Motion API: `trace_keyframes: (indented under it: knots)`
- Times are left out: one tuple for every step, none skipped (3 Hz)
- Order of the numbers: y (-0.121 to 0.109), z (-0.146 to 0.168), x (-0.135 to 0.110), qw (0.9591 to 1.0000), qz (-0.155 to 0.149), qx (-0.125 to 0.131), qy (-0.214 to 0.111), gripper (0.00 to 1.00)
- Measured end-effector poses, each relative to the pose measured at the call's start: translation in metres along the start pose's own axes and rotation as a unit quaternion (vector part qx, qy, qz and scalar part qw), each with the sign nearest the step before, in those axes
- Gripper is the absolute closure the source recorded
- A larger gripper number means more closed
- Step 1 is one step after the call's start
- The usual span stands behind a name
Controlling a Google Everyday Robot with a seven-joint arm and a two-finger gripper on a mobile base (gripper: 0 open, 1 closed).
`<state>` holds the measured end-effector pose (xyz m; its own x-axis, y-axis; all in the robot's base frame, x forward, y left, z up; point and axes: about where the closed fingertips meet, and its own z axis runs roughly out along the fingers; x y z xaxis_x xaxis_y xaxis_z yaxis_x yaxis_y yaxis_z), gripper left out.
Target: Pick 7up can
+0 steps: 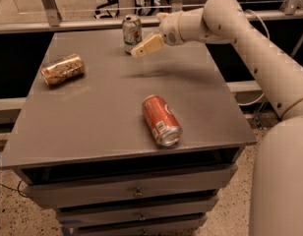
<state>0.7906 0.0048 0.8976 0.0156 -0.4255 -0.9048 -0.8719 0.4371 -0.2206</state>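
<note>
The 7up can stands upright near the far edge of the grey table. It has a whitish-silver body with green markings and a silver top. My gripper hangs above the table just right of the can and a little in front of it, its tan fingers pointing left and down. It holds nothing. The white arm reaches in from the right.
A red cola can lies on its side near the table's front right. An orange-gold patterned can lies on its side at the left. The table has drawers below. A rail runs behind the far edge.
</note>
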Motion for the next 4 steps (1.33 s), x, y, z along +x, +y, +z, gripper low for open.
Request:
trace_keyframes:
  knots:
    - [-0.007, 0.029, -0.003, 0.9997, 0.015, -0.009, -0.018, 0.00]
    - [-0.007, 0.057, -0.005, 0.9992, 0.027, -0.018, -0.025, 0.00]
    - [-0.005, 0.074, -0.007, 0.9993, 0.027, -0.016, -0.022, 0.18]
    - [-0.006, 0.070, -0.008, 0.9995, 0.023, -0.004, -0.020, 0.41]
